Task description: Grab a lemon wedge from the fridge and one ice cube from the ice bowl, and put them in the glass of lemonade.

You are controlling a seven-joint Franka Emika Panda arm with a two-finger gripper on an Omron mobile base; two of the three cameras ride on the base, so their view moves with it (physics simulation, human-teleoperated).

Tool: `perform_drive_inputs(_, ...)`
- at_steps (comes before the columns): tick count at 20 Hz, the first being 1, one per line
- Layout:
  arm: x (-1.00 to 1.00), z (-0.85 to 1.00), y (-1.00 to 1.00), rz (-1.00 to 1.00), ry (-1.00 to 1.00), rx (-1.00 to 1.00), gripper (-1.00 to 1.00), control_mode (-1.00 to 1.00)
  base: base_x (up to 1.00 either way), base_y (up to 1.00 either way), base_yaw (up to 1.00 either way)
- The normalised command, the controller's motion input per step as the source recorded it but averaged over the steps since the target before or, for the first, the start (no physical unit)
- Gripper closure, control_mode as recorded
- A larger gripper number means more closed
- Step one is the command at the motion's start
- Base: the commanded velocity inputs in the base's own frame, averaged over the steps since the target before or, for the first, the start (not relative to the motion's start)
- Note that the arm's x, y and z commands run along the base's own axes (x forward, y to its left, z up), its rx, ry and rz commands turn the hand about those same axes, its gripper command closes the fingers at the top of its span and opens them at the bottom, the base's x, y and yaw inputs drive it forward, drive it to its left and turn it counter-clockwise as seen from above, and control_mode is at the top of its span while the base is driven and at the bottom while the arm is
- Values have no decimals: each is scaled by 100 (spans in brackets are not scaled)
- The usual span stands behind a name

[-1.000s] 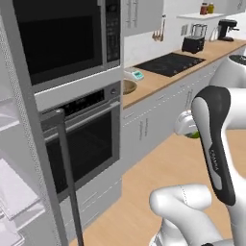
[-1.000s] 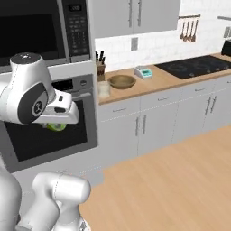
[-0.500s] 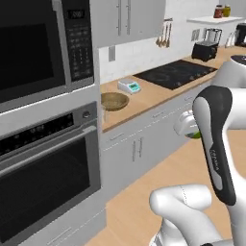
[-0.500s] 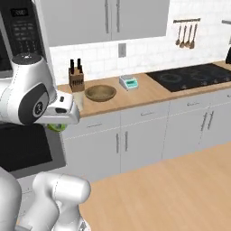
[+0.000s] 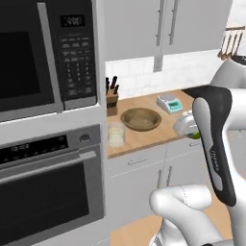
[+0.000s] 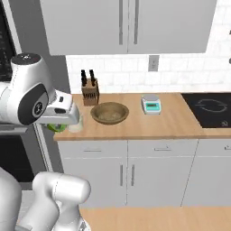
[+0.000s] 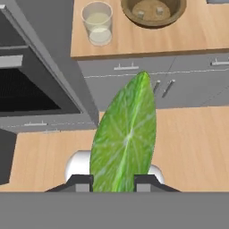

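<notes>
Even, bright rendered light; soft shadows, slightly coarse detail.

The gripper (image 7: 113, 182) sits at the bottom middle of the hand view — pinching the lemon wedge (image 7: 125, 138). The white arm is bent up high.

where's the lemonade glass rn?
The glass of lemonade stands on the wooden counter at its end nearest the oven, just beside the ice bowl; in the hand view it sits top left.

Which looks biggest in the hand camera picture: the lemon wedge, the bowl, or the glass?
1. lemon wedge, though it's right up against the camera, so that's misleading.
2. ice bowl, cut off by the top edge.
3. glass of lemonade.
</notes>
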Motion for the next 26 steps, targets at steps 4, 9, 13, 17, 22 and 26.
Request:
perform_drive_inputs(4,0,0,0,0,0,0,100,100,56,-94,45)
perform_drive_inputs(9,0,0,0,0,0,0,100,100,43,-14,37)
perform_drive_inputs(13,0,0,0,0,0,0,100,100,73,-28,31)
perform_drive_inputs(17,0,0,0,0,0,0,100,100,63,-56,14)
perform_drive_inputs(22,0,0,0,0,0,0,100,100,68,-27,1)
perform_drive_inputs(26,0,0,0,0,0,0,100,100,51,-11,1)
